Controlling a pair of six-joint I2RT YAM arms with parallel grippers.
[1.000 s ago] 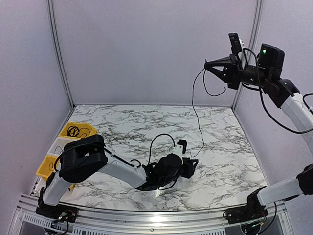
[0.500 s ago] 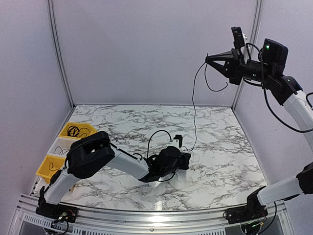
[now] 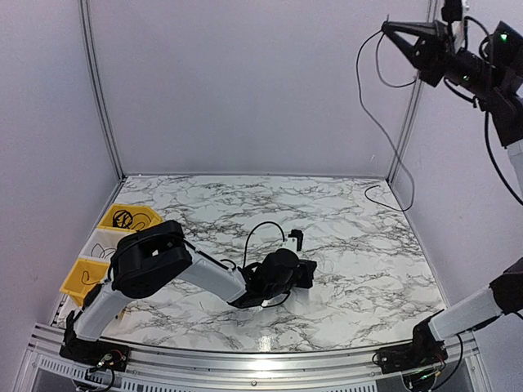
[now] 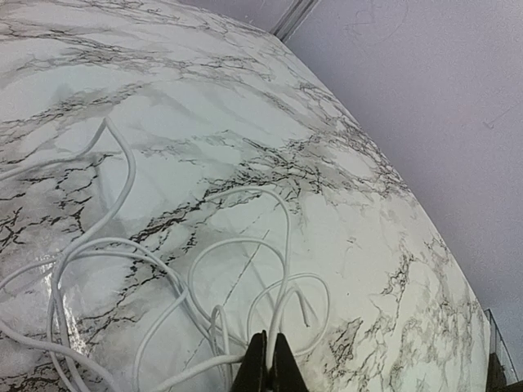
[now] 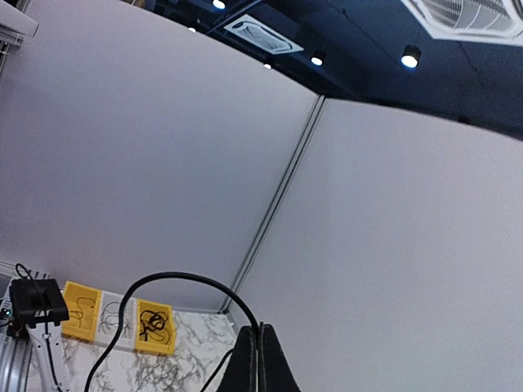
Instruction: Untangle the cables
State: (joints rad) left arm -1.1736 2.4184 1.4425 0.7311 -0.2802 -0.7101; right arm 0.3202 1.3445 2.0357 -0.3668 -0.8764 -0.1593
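1. Cables look parted now: the black cable (image 3: 359,77) hung a second ago from the far right down to the middle of the table (image 3: 359,269), close to the white cable (image 4: 131,171). Now its lower end lies at the far right edge, well apart from the white one.
2. The right gripper (image 3: 391,28) has climbed higher and further right. Its jaws are pressed together on the black cable's upper end, and the strand arcs away from the fingertips in the wrist view.
3. The left gripper (image 4: 268,363) stood partly open a second ago. It is now closed low on the table's near middle, and its tips seem to pinch a strand of the white cable, whose loose loops spread on the marble beyond it.
4. My reading is that the left arm anchored the white loops while the right arm drew the black strand clear. Laying the black cable down apart likely comes next.
5. Yellow trays (image 3: 143,214) at the near left hold other dark wires.
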